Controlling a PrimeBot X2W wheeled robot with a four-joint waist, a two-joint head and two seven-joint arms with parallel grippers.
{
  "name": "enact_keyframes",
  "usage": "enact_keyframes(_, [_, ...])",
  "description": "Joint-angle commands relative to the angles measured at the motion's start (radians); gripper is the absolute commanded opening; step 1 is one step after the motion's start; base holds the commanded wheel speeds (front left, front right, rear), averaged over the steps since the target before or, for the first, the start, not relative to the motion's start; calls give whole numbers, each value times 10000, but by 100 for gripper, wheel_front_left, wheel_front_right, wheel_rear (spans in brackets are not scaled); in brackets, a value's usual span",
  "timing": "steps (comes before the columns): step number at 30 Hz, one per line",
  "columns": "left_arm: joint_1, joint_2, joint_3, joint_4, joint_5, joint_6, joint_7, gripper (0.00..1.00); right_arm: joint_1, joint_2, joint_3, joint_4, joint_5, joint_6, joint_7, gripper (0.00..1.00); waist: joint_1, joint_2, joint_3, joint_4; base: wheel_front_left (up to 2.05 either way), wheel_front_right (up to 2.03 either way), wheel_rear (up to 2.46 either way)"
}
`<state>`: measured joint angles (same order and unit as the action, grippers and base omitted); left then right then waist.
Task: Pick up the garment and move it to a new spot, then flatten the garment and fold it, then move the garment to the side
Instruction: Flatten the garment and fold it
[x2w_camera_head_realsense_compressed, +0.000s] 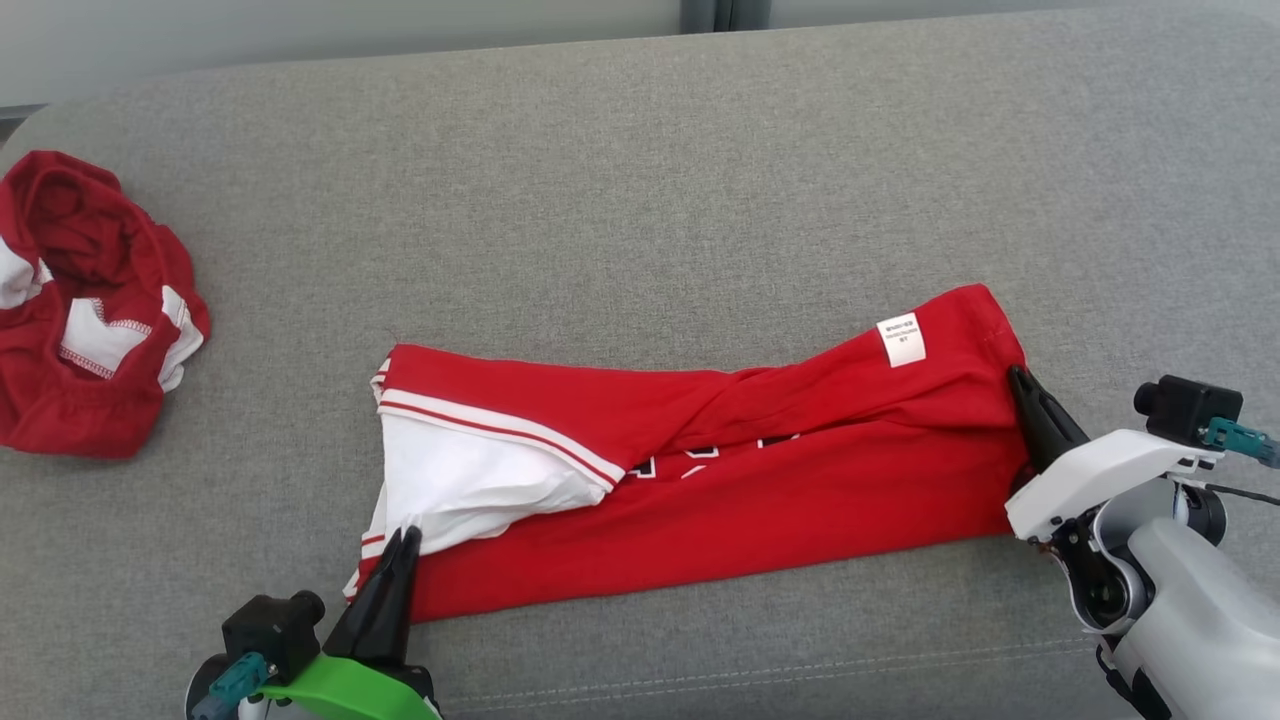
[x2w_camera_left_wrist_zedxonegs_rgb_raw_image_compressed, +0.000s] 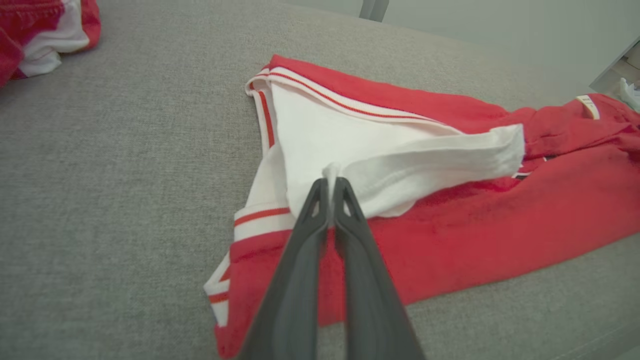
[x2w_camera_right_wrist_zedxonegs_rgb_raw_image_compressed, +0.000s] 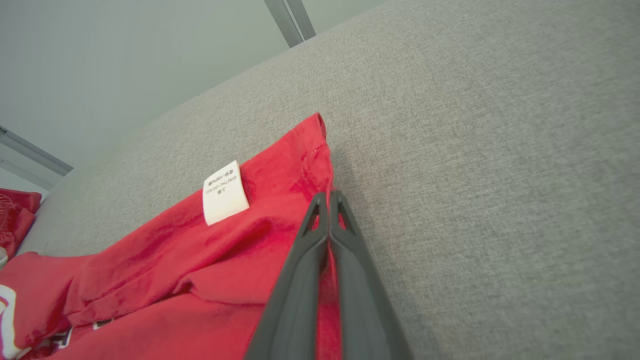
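Note:
The garment (x2w_camera_head_realsense_compressed: 760, 480) is a red shirt with white sleeves and striped trim, lying as a long folded band across the grey cushion, a white label (x2w_camera_head_realsense_compressed: 900, 340) near its right end. My left gripper (x2w_camera_head_realsense_compressed: 405, 540) is shut on the white sleeve fabric (x2w_camera_left_wrist_zedxonegs_rgb_raw_image_compressed: 350, 150) at the band's left end; in the left wrist view its tips (x2w_camera_left_wrist_zedxonegs_rgb_raw_image_compressed: 330, 182) pinch a small peak of white cloth. My right gripper (x2w_camera_head_realsense_compressed: 1018, 378) is shut on the red hem at the right end; the right wrist view shows its fingers (x2w_camera_right_wrist_zedxonegs_rgb_raw_image_compressed: 327, 197) closed on that red edge (x2w_camera_right_wrist_zedxonegs_rgb_raw_image_compressed: 320, 160).
A second red and white garment (x2w_camera_head_realsense_compressed: 85, 310) lies crumpled at the far left of the grey cushion (x2w_camera_head_realsense_compressed: 640, 180). The cushion's front seam (x2w_camera_head_realsense_compressed: 800, 670) runs just below the band. A pale wall (x2w_camera_head_realsense_compressed: 340, 30) rises behind.

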<state>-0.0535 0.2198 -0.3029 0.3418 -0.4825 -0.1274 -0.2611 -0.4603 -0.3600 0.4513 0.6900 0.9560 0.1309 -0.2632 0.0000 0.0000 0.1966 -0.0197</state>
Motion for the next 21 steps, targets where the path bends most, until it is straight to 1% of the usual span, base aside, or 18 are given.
enact_keyframes(1, [-36,-62,135,51,154,-27,-35,67,111,-25,51,56,-64,-4,-43,76,0,0,-57,-22,0,0,0])
enact_keyframes(2, [-29,-127,260,7,224,-30,-35,100,110,-27,40,54,-123,-4,-43,100,0,0,-73,-23,0,0,0])
enact_keyframes(6, [81,-404,737,-250,545,-34,-35,100,146,-89,-117,21,-472,-4,-43,100,0,0,-152,31,0,0,0])
enact_keyframes(13, [408,-869,1883,-1052,1645,-29,-35,100,474,33,-726,-254,-1315,-4,-43,100,0,0,-456,222,0,0,0])
enact_keyframes(16, [604,-1085,2375,-1467,2147,127,-35,100,585,122,-919,-238,-1681,-4,-43,100,0,0,-598,299,0,0,0])
enact_keyframes(21, [827,-1353,2911,-2017,2608,204,-35,100,708,272,-1194,-43,-2104,-4,-42,100,0,0,-790,410,0,0,0])
